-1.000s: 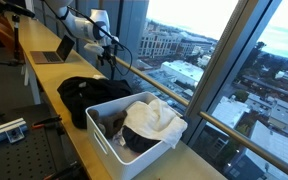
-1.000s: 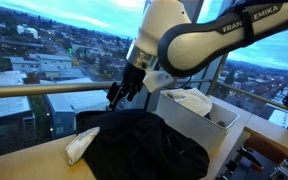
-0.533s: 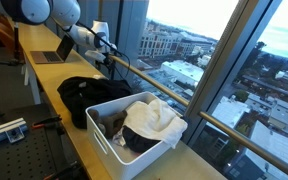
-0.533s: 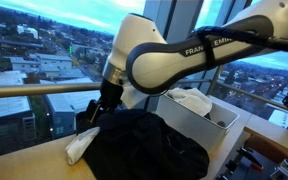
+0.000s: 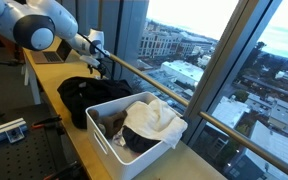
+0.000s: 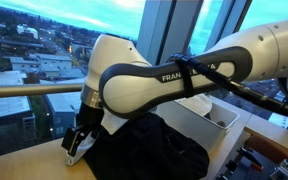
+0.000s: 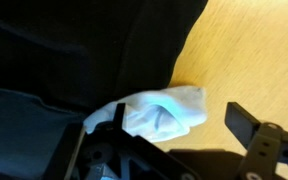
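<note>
Wrist view gives us the plainest look: a small crumpled white cloth [image 7: 169, 108] lies on the light wooden tabletop [image 7: 254, 50], one edge tucked against a large black fabric garment [image 7: 74, 50] that fills the rest of the picture. Our pincer [image 7: 172, 120] hangs right over that cloth with its two fingers spread as wide as they go, one on either side of it, and nothing pinched between them. Whether a fingertip already touches the cloth we cannot tell.

In an exterior view the pincer [image 6: 75, 141] points down at the near end of the garment [image 6: 144, 150], and the cloth [image 6: 81, 154] peeks out just under it on the tabletop [image 6: 24, 165]. Beyond the garment stands a white rectangular plastic bin [image 6: 209, 125]. In an exterior view along the table, the pincer [image 5: 96, 62] sits low at the far end of the garment [image 5: 84, 95], and the bin [image 5: 109, 140], nearer the camera, holds a heap of white fabric [image 5: 152, 120].

Compared with a second ago, the arm has swung away from the bin, along the garment, and dropped to the cloth. The fingers were just as wide apart then, and the cloth lies where it lay.
</note>
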You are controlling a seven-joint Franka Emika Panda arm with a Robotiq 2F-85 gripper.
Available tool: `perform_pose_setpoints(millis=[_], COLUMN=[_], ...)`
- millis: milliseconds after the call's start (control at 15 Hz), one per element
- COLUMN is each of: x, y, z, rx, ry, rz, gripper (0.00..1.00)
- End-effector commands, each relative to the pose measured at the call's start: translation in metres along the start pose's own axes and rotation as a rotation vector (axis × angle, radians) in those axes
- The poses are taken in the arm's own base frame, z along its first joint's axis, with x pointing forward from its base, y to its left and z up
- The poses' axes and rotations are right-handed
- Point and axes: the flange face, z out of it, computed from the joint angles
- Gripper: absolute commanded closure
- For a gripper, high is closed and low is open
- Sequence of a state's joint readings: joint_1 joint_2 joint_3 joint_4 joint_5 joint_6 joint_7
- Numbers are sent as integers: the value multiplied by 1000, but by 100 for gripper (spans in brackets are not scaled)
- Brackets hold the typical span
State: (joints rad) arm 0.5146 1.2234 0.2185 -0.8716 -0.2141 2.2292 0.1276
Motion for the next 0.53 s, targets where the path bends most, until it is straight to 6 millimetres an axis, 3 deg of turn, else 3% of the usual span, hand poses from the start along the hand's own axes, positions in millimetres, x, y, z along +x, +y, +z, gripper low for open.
perform_pose_setpoints(millis=[0, 467], x=[2, -1], y=[4, 23], z=[15, 33], rx=[19, 26], ry=[-26, -57], rz=[-12, 3], gripper=[0, 0])
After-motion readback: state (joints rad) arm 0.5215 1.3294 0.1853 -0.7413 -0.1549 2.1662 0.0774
